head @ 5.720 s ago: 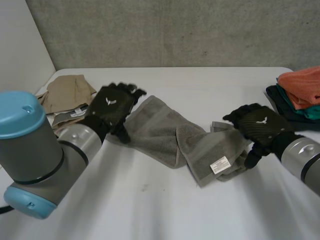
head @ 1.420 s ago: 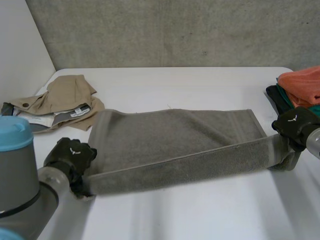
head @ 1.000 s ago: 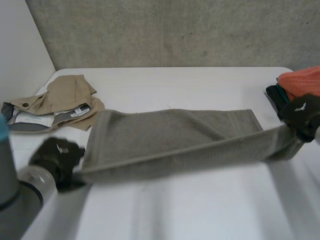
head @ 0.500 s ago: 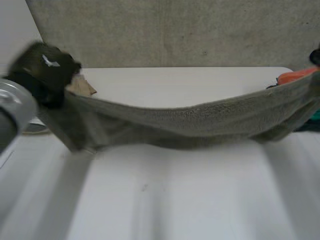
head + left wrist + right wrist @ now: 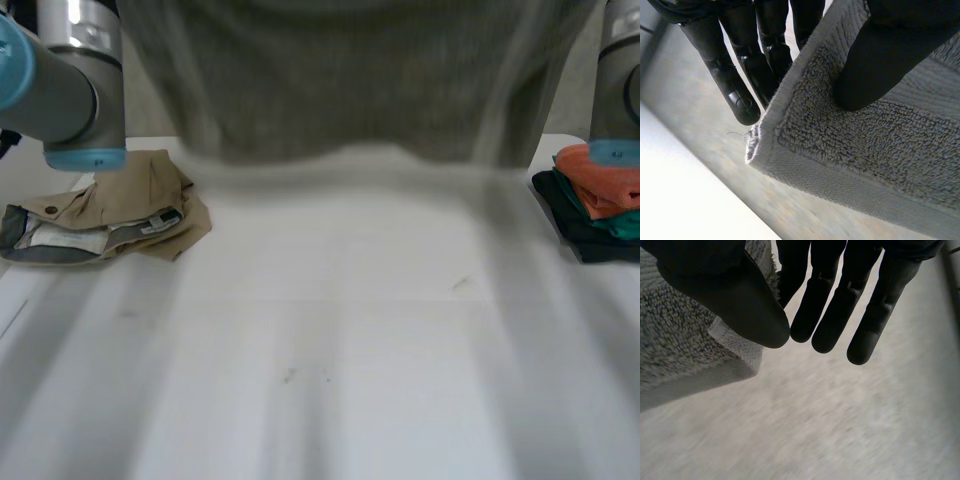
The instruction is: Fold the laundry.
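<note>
Towel of grey terry hangs lifted above the white table, spread between both arms; left hand pinches one corner, thumb against fingers; right hand pinches another likewise; tan garment and folded stack lie aside.

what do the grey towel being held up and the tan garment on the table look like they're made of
Grey towel: likely cotton terry, matte and fuzzy, with looped pile and a flat woven band at the hem. Tan garment: smooth, matte woven cloth, perhaps cotton twill; no pile shows.
</note>
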Available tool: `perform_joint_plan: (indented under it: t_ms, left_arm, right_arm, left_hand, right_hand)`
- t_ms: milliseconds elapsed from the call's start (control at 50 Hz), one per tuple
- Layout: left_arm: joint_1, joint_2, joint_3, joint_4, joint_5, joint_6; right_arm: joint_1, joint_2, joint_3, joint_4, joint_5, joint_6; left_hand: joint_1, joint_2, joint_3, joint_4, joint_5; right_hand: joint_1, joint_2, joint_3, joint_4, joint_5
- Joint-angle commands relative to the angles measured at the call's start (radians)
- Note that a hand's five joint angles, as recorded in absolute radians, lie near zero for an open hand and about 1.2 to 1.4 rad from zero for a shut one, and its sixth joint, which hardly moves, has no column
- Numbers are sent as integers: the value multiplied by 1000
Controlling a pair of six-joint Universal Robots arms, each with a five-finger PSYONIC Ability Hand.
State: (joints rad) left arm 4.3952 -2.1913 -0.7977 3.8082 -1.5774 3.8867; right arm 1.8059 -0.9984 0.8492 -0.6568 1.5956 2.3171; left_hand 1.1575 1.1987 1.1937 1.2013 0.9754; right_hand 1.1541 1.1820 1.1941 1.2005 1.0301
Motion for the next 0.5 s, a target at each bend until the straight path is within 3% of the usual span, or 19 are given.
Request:
perform_joint_plan:
  t_ms: [20, 200, 360, 460, 500]
  left_arm:
    - [-2, 90, -185, -4, -18, -142]
    - [-3, 105, -489, 1, 59, -148]
    - [-5, -16, -663, -31, 59, -147]
    - [-6, 8, -756, -166, 57, -136]
    - [-8, 65, -798, -281, 54, -122]
  right_arm:
    - [-5, -37, 82, 63, -14, 93]
    - [-10, 18, 254, 155, -71, 99]
    - [-17, 103, 364, 295, -135, 88]
    - [-23, 92, 413, 433, -146, 64]
    - [-42, 77, 450, 512, -154, 39]
  left_hand:
    - [239, 198, 203, 195, 246]
    - [239, 198, 203, 195, 246]
    - [239, 198, 203, 195, 246]
    - [239, 198, 203, 195, 246]
    - [239, 198, 203, 195, 246]
  right_hand:
    - [242, 214, 202, 196, 192]
    - [242, 214, 202, 196, 192]
    - [242, 214, 202, 196, 192]
    - [242, 214, 202, 196, 192]
    - [242, 214, 202, 196, 192]
